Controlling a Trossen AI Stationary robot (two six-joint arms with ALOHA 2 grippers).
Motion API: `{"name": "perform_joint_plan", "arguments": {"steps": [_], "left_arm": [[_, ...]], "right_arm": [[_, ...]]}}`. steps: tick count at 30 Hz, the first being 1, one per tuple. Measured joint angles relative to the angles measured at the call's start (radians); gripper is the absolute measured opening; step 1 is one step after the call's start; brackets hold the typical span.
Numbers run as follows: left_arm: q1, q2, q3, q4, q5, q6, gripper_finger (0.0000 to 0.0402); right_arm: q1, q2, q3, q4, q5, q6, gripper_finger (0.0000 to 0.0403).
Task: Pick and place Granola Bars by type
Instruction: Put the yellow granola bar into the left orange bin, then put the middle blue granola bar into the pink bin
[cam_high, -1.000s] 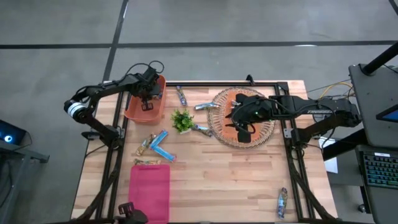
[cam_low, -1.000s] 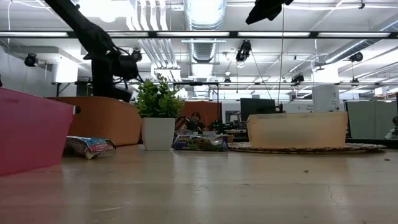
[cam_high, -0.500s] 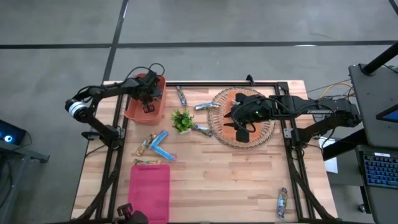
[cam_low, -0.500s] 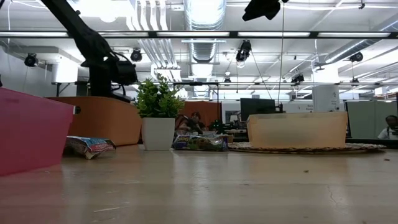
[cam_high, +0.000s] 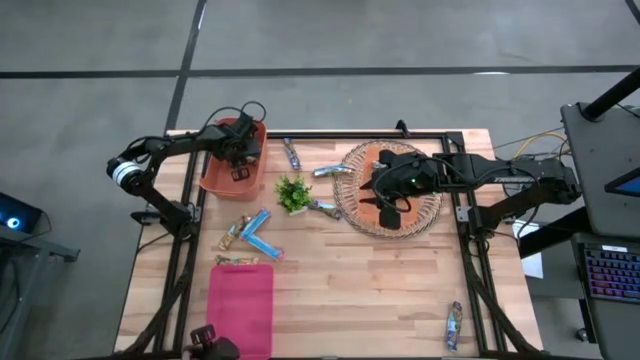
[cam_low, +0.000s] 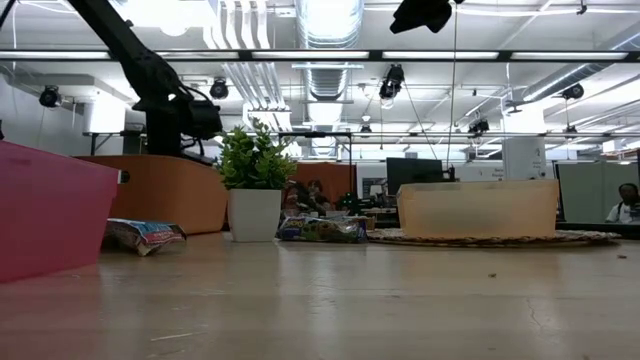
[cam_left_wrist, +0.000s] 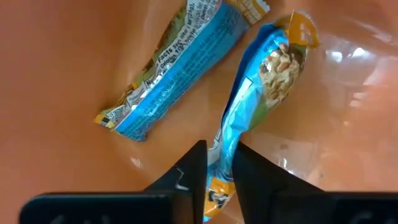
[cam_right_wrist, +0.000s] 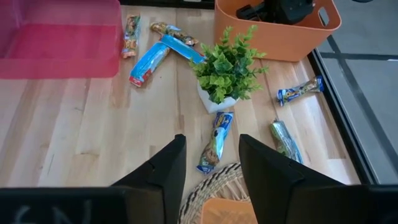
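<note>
Seen from above, the left hand (cam_high: 238, 165) reaches into the orange bin (cam_high: 217, 178) just beside the small plant (cam_high: 292, 192). The right hand (cam_high: 385, 205) hangs over the woven tray (cam_high: 352, 205) on the plant's other side, fingers apart. Loose bars (cam_high: 255, 231) lie on the tabletop (cam_high: 380, 290) near the plant. At the left wrist, the fingers (cam_left_wrist: 189, 171) open around a bright blue bar (cam_left_wrist: 264, 93); a second bar (cam_left_wrist: 177, 68) lies beside it on the bin floor.
</note>
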Motion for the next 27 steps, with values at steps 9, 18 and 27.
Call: {"name": "perform_joint_plan", "arguments": {"steps": [9, 18, 27], "left_arm": [[-0.001, 0.000, 0.080, -0.013, -0.005, -0.040, 0.0152], [-0.005, -0.002, 0.242, -0.211, -0.017, -0.142, 0.0199], [-0.019, -0.004, 0.475, -0.436, 0.067, -0.322, 0.0200]], "right_arm": [[0.000, 0.000, 0.000, 0.000, 0.000, -0.013, 0.0137], [-0.001, 0.000, 0.000, -0.001, 0.004, -0.033, 0.0138], [-0.028, 0.000, 0.000, 0.013, 0.014, -0.039, 0.0151]]}}
